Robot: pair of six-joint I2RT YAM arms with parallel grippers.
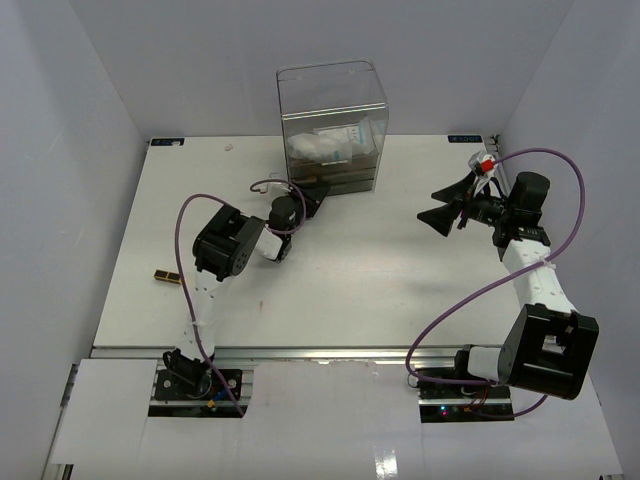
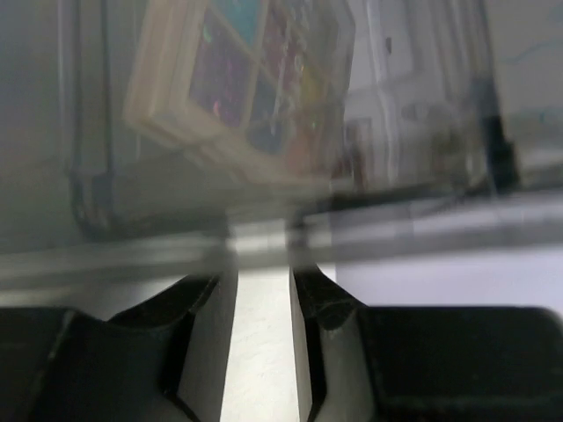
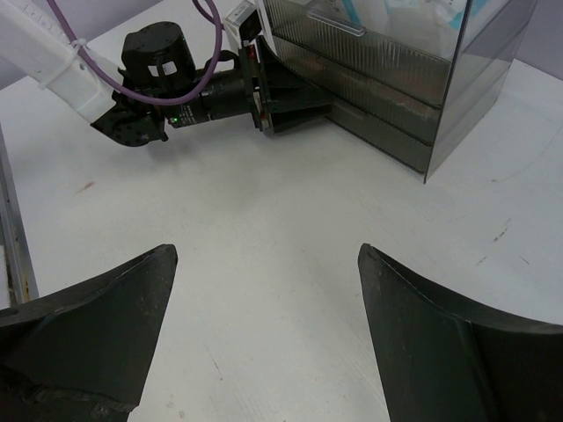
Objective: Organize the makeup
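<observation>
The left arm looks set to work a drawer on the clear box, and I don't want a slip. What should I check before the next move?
1. The left gripper is at the lower front of the drawer box: ok.
2. The left gripper has a firm hold on a drawer: cannot tell; its wrist view is blurred.
3. The right gripper is open, empty and away from the box: ok.
4. The eyeshadow palette is inside the box: ok.
5. All makeup is put away: not ok; a small dark item lies on the table.

Right gripper [image 3: 266, 253] wide apart above table [image 3: 264, 198]; left gripper [image 3: 310, 104] at lower front of clear drawer box [image 3: 440, 97].
</observation>
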